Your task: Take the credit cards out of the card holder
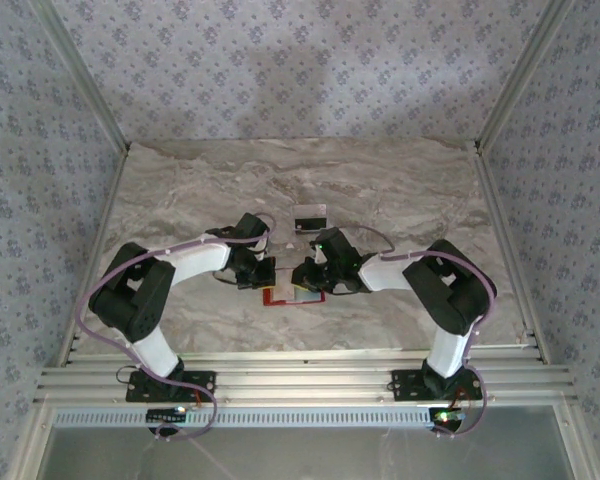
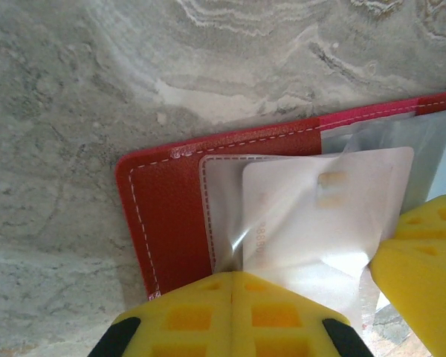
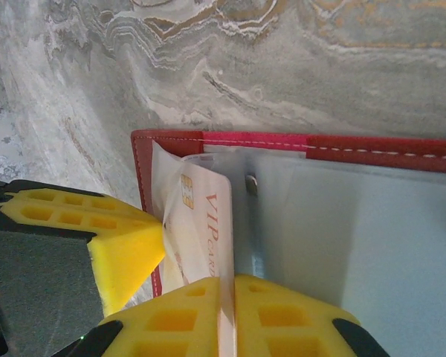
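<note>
So the flat red leather-like folding card holder [image 1: 290, 296] lies open on the grey marbled tabletop [image 1: 400, 190], between the two arms. In the right wrist view we see a whitish credit card [image 3: 208, 223] with a gold chip and "VIP" lettering poking out of its pale pocket; the right gripper [image 3: 227, 286] has its yellow jaws slightly open and opening around that card's edge. The left gripper [image 2: 230, 282] has its jaws pressed together, with the card holder's clear pocket film running into the seam; both sit low over it and nearly touch. A small clear plastic stand [image 1: 309, 217] sits just behind.
</note>
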You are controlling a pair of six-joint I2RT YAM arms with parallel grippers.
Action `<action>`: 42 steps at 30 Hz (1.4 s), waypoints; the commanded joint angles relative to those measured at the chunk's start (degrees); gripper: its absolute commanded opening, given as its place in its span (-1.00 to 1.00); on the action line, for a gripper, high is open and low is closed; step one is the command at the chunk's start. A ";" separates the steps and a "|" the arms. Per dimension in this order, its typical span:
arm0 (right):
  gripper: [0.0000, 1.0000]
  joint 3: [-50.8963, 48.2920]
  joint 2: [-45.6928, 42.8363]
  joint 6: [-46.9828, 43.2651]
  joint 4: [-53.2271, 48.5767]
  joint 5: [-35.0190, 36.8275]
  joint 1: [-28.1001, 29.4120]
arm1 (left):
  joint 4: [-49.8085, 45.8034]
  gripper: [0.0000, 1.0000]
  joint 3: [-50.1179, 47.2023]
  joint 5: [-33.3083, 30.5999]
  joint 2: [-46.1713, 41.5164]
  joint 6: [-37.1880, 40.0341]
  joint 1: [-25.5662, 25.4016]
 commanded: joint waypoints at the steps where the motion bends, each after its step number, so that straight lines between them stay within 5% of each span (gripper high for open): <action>1: -0.66 1.61 0.55 0.45 1.23 -1.74 0.61 | -4.31 -0.92 -0.80 -3.70 1.20 1.36 0.33; 7: -0.64 1.92 1.00 0.96 2.56 -2.64 0.87 | -4.26 -0.91 -0.72 -3.58 1.23 1.29 0.31; 13: -0.88 1.18 -0.20 0.25 0.34 -0.55 0.52 | -4.38 -0.91 -0.77 -3.79 1.16 1.37 0.31; 28: -0.96 3.32 -11.70 -13.74 -22.53 5.75 -3.35 | -5.25 -0.91 0.11 -3.12 -2.08 0.84 0.30; 42: -1.00 24.61 -10.94 -55.44 -53.31 15.21 -4.46 | -7.84 -0.71 3.92 -3.55 -6.40 1.10 0.26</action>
